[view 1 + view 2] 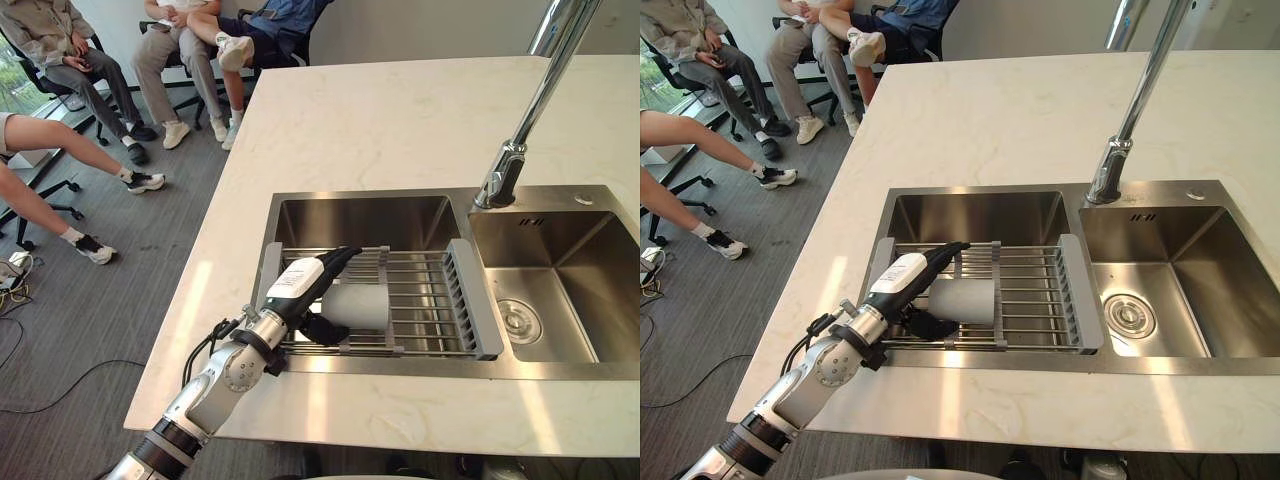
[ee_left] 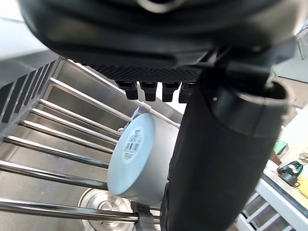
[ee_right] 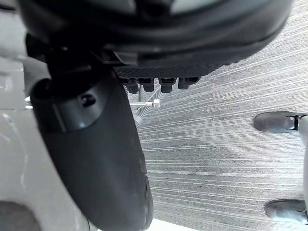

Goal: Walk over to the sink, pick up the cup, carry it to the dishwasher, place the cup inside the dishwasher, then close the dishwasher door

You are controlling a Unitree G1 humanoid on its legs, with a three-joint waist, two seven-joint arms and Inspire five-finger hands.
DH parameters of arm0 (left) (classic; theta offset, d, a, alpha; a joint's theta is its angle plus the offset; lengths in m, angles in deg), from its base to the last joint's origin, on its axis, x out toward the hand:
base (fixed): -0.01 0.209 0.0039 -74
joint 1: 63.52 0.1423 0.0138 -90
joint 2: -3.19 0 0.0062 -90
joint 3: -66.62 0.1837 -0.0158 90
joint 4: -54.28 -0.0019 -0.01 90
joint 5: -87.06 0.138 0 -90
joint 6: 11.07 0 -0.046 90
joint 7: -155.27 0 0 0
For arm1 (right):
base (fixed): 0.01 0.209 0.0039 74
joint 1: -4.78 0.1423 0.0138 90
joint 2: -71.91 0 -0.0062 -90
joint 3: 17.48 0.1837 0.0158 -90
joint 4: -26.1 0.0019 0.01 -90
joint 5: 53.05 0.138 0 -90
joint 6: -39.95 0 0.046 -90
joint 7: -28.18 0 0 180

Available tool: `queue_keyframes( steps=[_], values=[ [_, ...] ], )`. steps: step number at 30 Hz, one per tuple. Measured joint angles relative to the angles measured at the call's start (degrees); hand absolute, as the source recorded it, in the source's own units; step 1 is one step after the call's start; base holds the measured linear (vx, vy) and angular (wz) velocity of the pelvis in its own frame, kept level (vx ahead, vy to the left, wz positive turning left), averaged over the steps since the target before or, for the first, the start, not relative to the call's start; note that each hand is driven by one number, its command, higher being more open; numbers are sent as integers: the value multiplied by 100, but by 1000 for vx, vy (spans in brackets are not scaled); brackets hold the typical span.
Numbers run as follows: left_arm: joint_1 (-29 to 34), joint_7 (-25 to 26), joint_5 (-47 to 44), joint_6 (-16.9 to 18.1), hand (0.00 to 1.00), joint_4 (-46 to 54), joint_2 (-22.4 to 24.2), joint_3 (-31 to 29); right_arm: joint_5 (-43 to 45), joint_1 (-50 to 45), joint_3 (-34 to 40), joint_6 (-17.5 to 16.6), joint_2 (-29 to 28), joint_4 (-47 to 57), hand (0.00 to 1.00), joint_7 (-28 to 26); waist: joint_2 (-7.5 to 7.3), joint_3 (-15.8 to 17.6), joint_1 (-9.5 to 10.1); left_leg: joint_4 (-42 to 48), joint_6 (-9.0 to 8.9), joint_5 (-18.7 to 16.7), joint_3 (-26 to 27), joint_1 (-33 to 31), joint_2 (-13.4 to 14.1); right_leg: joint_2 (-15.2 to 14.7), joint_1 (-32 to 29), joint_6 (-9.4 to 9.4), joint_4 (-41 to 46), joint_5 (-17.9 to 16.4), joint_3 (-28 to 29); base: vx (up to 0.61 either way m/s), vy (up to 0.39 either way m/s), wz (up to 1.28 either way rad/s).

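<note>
Left hand: the left hand point(image 1: 300, 285) is at the sink point(image 1: 360, 220), its fingers point(image 1: 338, 258) straight and spread over the cup, the thumb point(image 2: 216, 159) on the cup's near side, nothing pinched.
Cup: the grey cup point(image 1: 357, 306) lies on its side just under those fingers, on the drying rack point(image 1: 430, 300) across the basin, its base towards the palm.
Label: a white sticker point(image 2: 133, 142) with a barcode sits on the cup's base; its print is too small to read.
Hand cover: white, with dark print I can't make out.
Beyond the fingers: the faucet point(image 1: 540, 90), well apart, rising from the counter point(image 1: 400, 120).
Right hand: the right hand point(image 3: 96, 159) hangs over grey carpet point(image 3: 216, 120), fingers straight and holding nothing, a person's dark shoe point(image 3: 276, 121) past it.
Onlookers: seated people point(image 1: 60, 40), far behind the left hand.
</note>
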Motion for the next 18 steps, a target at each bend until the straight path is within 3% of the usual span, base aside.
queue_keyframes(
  steps=[6,7,18],
  values=[
    [-72,-69,122,-65,100,-179,-9,1,-14,10,0,1,-19,117,100,20,-3,36,-7,0,-11,-8,3,-67,8,9,-48,5,-19,3,-2,0,0,0],
    [-94,-75,124,-65,0,-189,-10,1,-18,10,0,1,-26,134,100,20,-2,41,-7,0,-12,-9,4,-68,9,10,-49,5,-20,4,-2,0,0,0],
    [-350,-257,224,-36,0,-201,-220,103,-50,12,-8,3,-142,225,100,15,-10,148,-6,0,-16,-14,94,-86,19,13,-107,21,-25,42,91,-18,1,-4]
  ],
)
